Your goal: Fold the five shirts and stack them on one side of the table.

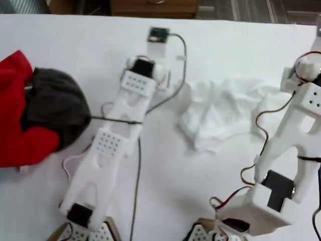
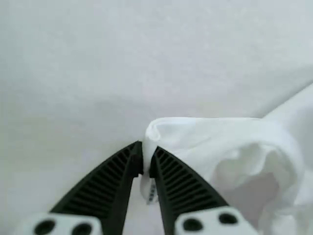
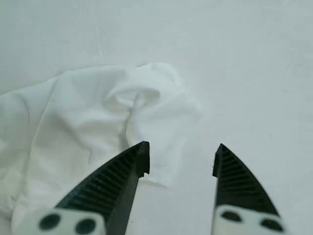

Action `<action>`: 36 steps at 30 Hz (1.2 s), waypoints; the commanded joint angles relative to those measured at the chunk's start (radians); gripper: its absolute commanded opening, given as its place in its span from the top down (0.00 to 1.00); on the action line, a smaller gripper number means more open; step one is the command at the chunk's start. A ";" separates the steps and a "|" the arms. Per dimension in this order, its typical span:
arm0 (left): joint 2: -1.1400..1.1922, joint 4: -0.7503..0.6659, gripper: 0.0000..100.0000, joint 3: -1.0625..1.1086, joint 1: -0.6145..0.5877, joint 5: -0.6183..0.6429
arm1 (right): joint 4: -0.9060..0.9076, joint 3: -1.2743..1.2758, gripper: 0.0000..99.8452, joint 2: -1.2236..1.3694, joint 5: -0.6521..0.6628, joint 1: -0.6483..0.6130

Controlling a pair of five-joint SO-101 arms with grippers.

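Observation:
A crumpled white shirt (image 1: pixel 225 110) lies right of the table's middle. My left gripper (image 2: pixel 145 152) is shut on a folded edge of the white shirt (image 2: pixel 234 147), pinching a thin bit of cloth between its black fingers just above the table. The left arm (image 1: pixel 135 85) stretches up the middle to the shirt's left side. My right gripper (image 3: pixel 181 156) stands open over a corner of the white shirt (image 3: pixel 88 112), with one finger above the cloth and the other above bare table. The right arm (image 1: pixel 301 110) stands at the shirt's right side.
A red shirt (image 1: pixel 17 125) and a dark grey shirt (image 1: pixel 55 108) lie bunched together at the table's left edge. The white table (image 1: pixel 225 45) is bare along the back. Cables trail from both arms across the front.

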 commanded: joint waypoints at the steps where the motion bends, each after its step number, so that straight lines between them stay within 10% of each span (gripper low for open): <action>1: -0.120 0.101 0.97 -0.051 -0.078 -0.066 | 0.038 -0.012 0.78 -0.015 -0.003 -0.065; 15: -0.529 0.161 0.97 0.001 -0.368 -0.144 | 0.168 -0.005 0.78 -0.229 0.005 -0.291; 25: -0.895 0.144 0.97 0.832 -0.388 -0.226 | 0.177 0.284 0.78 -0.292 0.144 -0.556; 36: -1.146 -0.157 0.97 1.405 -0.592 -0.232 | -0.249 0.792 0.78 -0.294 0.160 -0.825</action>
